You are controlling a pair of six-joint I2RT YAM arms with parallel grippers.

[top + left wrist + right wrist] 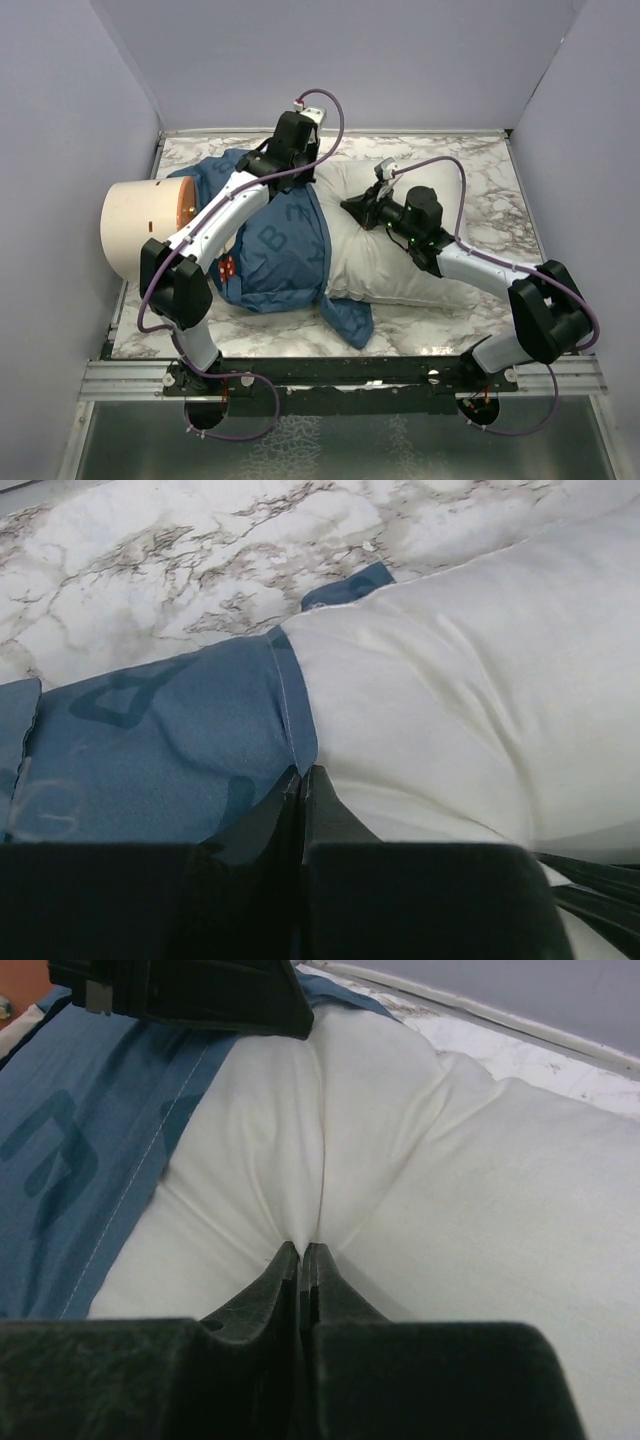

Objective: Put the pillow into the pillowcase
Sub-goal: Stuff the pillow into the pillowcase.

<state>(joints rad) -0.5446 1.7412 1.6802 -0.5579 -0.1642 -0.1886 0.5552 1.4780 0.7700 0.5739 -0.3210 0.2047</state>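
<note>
- Blue pillowcase [275, 250] covers approx. the left half of the pillow [410, 255]. The white right half is bare, lying on the marble table [490, 190].
- Hem [290, 700] runs across the pillow's top. On the near side a loose blue flap pokes out from under the pillow, so the opening isn't even all round.
- Left gripper [302, 775]: jaws clenched right at the hem line on the far side, seemingly pinching the case edge. Can't tell if pillow skin is caught too.
- Right gripper [302, 1250]: jaws clamped on a pinch of white pillow fabric, w/ creases running into the tips, just beside the hem.
- Step in hand, my read: draw the case off the pillow while the other arm anchors it.
- To do it well:
  - pull the hem to the left along the pillow's length, low and steady, not upward
  - right arm holds or pushes the opposite way so the pillow doesn't slide along w/ the case
  - watch for fabric bunching at the hem; if it does, release and re-grip further along
  - near-side flap needs the same treatment next, else the case comes off skewed.
- Risk: thin pinch may slip off the hem under load.
</note>
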